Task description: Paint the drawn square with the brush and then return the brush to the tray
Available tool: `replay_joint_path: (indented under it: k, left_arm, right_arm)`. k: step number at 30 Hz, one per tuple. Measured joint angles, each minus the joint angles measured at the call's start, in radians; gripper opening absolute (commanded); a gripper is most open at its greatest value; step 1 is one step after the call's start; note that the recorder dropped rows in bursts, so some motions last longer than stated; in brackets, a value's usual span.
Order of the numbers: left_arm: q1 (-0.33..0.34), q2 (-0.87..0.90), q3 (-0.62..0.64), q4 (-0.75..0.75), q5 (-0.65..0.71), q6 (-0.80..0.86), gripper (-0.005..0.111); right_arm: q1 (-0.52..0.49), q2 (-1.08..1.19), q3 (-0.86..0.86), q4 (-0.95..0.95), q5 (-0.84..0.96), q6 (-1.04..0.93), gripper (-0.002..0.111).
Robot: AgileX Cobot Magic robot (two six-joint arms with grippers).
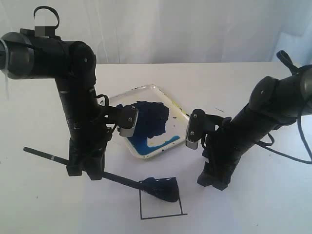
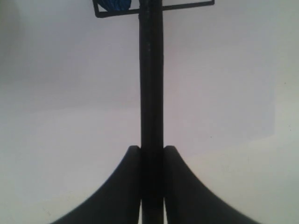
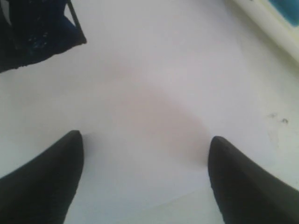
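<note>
Exterior view: the black brush (image 1: 122, 179) is clamped by the left end effector (image 1: 85, 168), its bristles laid inside the drawn square (image 1: 163, 208), which is smeared dark blue. Ragged dark and light blue paint (image 1: 151, 119) is held in the shallow white rimmed tray (image 1: 124, 100). The right end effector (image 1: 214, 178) is spread apart.

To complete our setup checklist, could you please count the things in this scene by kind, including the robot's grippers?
Tray: 1
Brush: 1
Drawn square: 1
Grippers: 2 (left gripper, right gripper)
Total: 5
</note>
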Motion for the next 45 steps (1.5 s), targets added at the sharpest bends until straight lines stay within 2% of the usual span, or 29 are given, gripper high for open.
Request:
replay_joint_path:
  k: [18, 28, 37, 45]
  left_arm:
    - [0.0, 0.0, 0.0, -0.067, 0.005, 0.012, 0.0]
    - [0.0, 0.0, 0.0, -0.046, 0.028, 0.012, 0.0]
    - [-0.064, 0.0, 0.0, -0.007, 0.032, 0.01, 0.0]
    - [-0.07, 0.0, 0.0, 0.009, 0.031, -0.036, 0.0]
  right_arm:
    - [0.0, 0.0, 0.0, 0.0, 0.0, 0.002, 0.069]
    - [0.0, 0.0, 0.0, 0.0, 0.0, 0.002, 0.069]
    - [0.0, 0.0, 0.0, 0.0, 0.0, 0.002, 0.069]
    - [0.0, 0.0, 0.0, 0.0, -0.002, 0.002, 0.069]
